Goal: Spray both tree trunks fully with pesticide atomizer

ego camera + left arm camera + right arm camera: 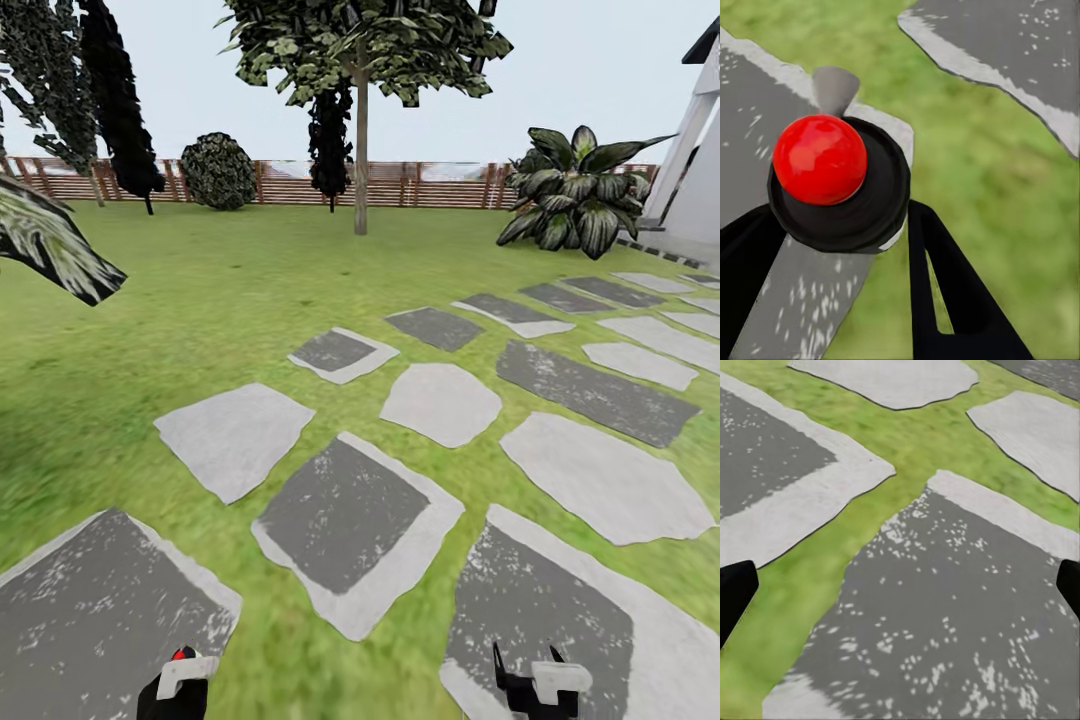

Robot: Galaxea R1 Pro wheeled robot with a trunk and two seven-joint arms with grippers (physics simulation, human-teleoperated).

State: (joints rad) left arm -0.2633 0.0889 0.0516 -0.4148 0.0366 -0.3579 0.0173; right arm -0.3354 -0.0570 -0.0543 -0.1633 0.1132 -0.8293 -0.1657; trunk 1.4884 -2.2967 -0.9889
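One atomizer (836,184) gripped in left hand (840,300).

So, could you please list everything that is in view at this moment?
Tree: one, beige-grey trunk, dark green crown, by the fence.
Conifers: narrow, black-green, far left.
Round bush: one, dark green, at the fence.
Broad-leaved plants: two, green-white, one right, one partly in view at the left edge.
Fence: brown slats, along the back.
Paving slabs: many, grey and pale, in the lawn.
Atomizer: one, red top, black collar, in the left gripper.
Right gripper: black, open.
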